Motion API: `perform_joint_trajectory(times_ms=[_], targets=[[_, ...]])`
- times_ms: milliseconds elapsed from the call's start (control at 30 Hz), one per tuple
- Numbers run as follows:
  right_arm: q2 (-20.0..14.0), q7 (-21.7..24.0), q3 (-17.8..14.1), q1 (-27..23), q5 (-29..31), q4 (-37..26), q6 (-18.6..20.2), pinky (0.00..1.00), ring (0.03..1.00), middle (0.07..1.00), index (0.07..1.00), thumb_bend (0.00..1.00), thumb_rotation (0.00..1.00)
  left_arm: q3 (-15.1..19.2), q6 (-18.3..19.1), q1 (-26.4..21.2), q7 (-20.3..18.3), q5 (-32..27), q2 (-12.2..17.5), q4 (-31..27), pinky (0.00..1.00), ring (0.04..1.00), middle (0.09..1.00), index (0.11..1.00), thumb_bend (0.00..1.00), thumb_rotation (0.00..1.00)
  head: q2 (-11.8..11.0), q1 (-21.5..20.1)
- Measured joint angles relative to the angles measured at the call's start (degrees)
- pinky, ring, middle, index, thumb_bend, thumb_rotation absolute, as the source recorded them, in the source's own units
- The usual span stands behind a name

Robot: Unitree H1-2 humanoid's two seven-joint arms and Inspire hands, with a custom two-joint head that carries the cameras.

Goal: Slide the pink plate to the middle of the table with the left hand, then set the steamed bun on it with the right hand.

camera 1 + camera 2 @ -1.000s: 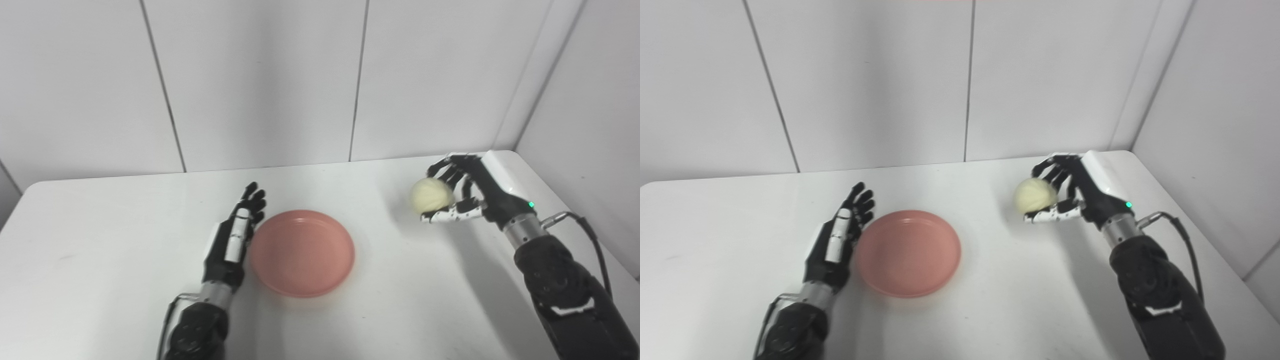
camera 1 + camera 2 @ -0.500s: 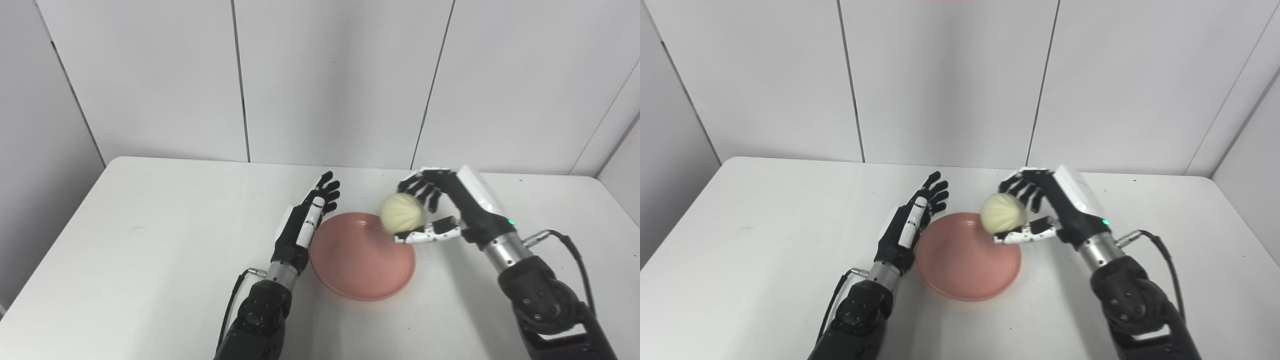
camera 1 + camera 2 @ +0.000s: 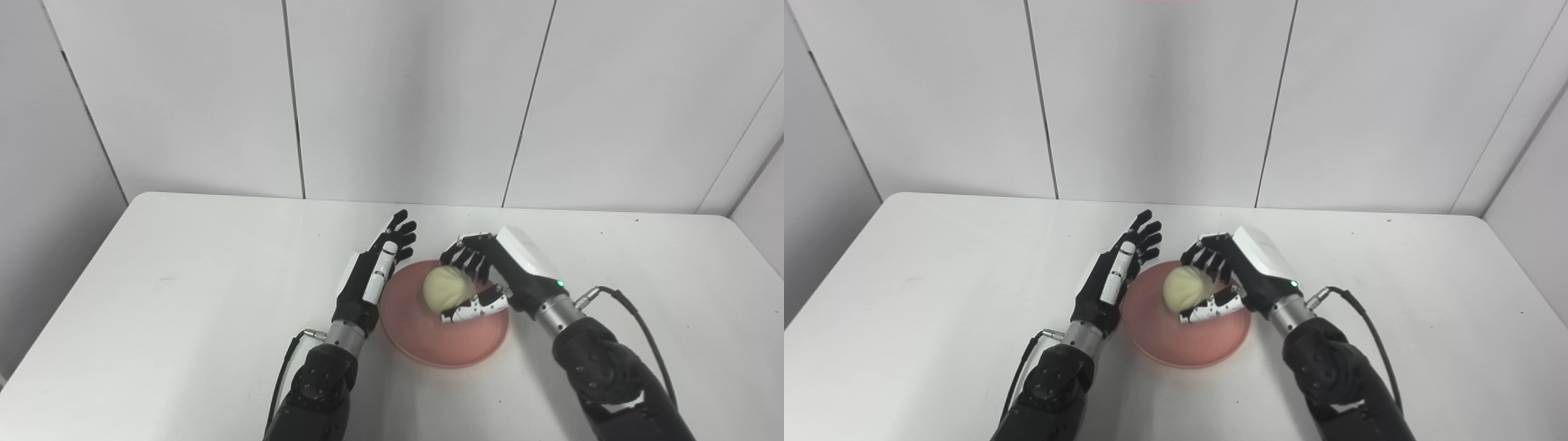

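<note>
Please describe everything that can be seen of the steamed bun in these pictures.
The steamed bun is a round, pale cream ball with faint pleats and a soft, matte, dough-like surface. It looks whole and undamaged. The right hand is shut on it, fingers over its far side and the thumb below its near side. It sits over the pink plate, near the plate's middle; whether it already touches the plate cannot be told. The left hand is beside the plate, apart from the bun.

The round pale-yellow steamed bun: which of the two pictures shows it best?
Neither by much. In the right eye view, the round pale-yellow steamed bun sits nearer the picture's centre, in the right hand. The left eye view shows the same face, further right.
</note>
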Motion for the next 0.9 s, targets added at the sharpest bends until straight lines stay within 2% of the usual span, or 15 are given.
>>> perform_joint_trajectory(times_ms=[200,367,433,467,500,533,567,600,667,733,800,900], targets=[[-0.1,-1.8,1.4,0.0,-2.7,3.5,-3.3,0.29,0.371,0.481,0.517,0.51,0.00,0.1,0.7,0.7,-0.4,-0.5,-0.1,-1.1,0.90,0.915,0.915,0.911,0.44,1.00,0.3,-0.4],[-0.1,-2.8,2.6,-0.1,-4.9,5.2,-4.1,0.30,0.364,0.467,0.528,0.51,0.00,0.2,1.3,0.9,-0.6,-1.2,-0.1,-1.6,0.90,0.919,0.918,0.910,0.42,1.00,0.3,-0.9],[-0.2,-2.8,2.8,-0.3,-4.9,5.5,-4.6,0.37,0.390,0.493,0.537,0.51,0.00,0.3,1.9,1.1,-0.7,-1.3,-0.1,-1.9,0.91,0.927,0.925,0.914,0.39,1.00,0.3,-1.1],[-0.3,-2.8,2.9,-0.3,-5.0,5.5,-4.9,0.45,0.502,0.499,0.513,0.52,0.00,0.4,1.9,1.2,-0.8,-1.3,-0.1,-2.1,0.91,0.928,0.925,0.913,0.38,1.00,0.3,-1.1],[-0.5,-2.8,3.0,-0.3,-5.0,5.5,-5.2,0.50,0.572,0.504,0.498,0.52,0.00,0.5,2.0,1.3,-0.8,-1.7,-0.1,-2.3,0.91,0.928,0.925,0.913,0.37,1.00,0.4,-1.2],[-0.8,-2.8,3.2,-0.3,-5.1,5.4,-5.8,0.56,0.638,0.617,0.498,0.51,0.06,0.6,2.0,1.3,-0.9,-2.0,-0.1,-2.4,0.90,0.927,0.922,0.909,0.37,1.00,0.4,-1.2],[-1.1,-2.7,3.3,-0.3,-5.2,5.3,-5.9,0.60,0.679,0.688,0.498,0.51,0.10,0.6,2.1,1.4,-0.9,-2.4,-0.1,-2.5,0.90,0.926,0.920,0.907,0.36,1.00,0.4,-1.3],[-1.3,-2.7,3.3,-0.3,-5.3,5.1,-6.0,0.64,0.726,0.748,0.557,0.53,0.15,0.7,2.1,1.4,-0.9,-2.4,-0.1,-2.5,0.90,0.926,0.918,0.905,0.36,1.00,0.4,-1.3],[-1.6,-2.5,3.3,-0.1,-5.5,4.7,-6.1,0.70,0.793,0.819,0.768,0.60,0.26,0.6,2.1,1.4,-0.9,-2.4,-0.1,-2.5,0.91,0.929,0.920,0.907,0.36,1.00,0.4,-1.6],[-2.1,-2.3,3.3,0.1,-5.4,4.6,-6.3,0.72,0.817,0.839,0.803,0.61,0.30,0.6,2.1,1.4,-0.9,-2.4,-0.1,-2.5,0.91,0.930,0.921,0.907,0.36,1.00,0.4,-1.6],[-2.4,-1.7,3.2,0.3,-4.8,4.5,-6.3,0.82,0.890,0.893,0.858,0.64,0.42,0.6,2.3,1.5,-0.9,-2.4,-0.1,-2.8,0.92,0.931,0.922,0.907,0.36,1.00,0.4,-1.6],[-3.1,-0.7,3.4,0.5,-4.7,4.1,-6.3,0.97,0.988,0.974,0.892,0.69,0.54,0.5,2.9,1.8,-0.8,-2.4,0.0,-3.3,0.93,0.934,0.929,0.913,0.34,1.00,0.2,-2.0]])
